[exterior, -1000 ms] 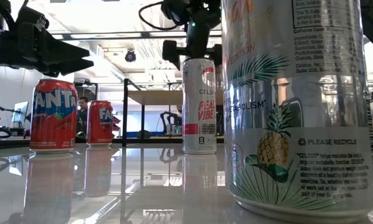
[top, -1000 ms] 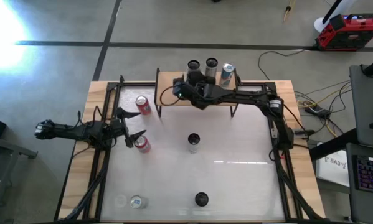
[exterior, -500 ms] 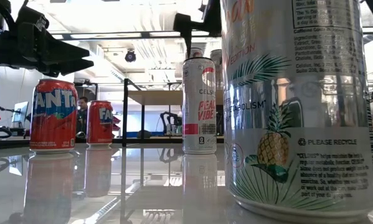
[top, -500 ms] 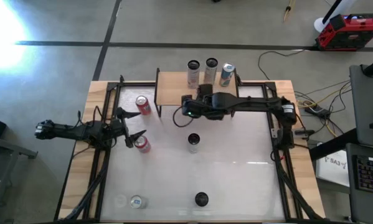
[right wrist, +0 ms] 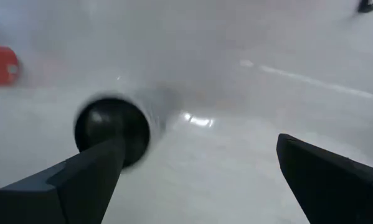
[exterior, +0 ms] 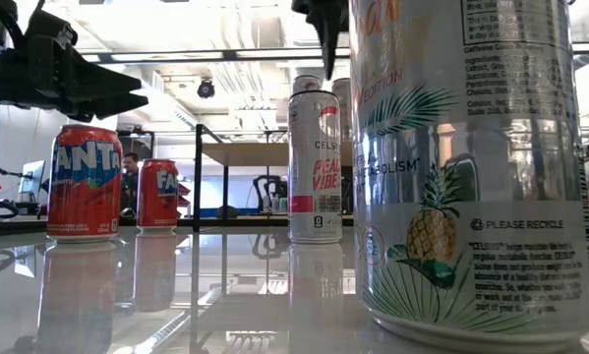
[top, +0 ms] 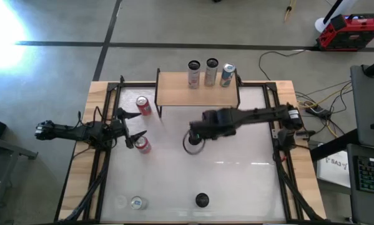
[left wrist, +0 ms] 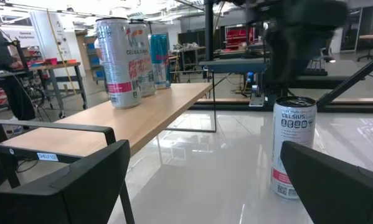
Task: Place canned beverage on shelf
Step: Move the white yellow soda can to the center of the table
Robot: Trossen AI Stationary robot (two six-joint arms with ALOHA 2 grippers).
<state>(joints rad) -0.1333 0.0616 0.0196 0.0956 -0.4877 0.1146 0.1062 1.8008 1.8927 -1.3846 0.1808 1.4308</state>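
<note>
- Over the middle of the white surface, the right claw hangs above the slim white can that stands upright there, its fingers spread wide and holding nothing.
- From the wrist camera the can's dark top sits toward one finger rather than midway, so I judge the claw should shift sideways until the can is centred between the fingers before it goes down.
- A good grip would be on the can's upper body, fingers level, closing gently since a thin can dents.
- At twelve o'clock stands the shelf, with three cans already lined along its far edge toward one o'clock; the bare wood toward eleven o'clock looks the safest place to set this one.
- The lift should clear the shelf's top edge, keeping the can upright.
- At nine o'clock the left claw waits with fingers apart, between two red cans.
</note>
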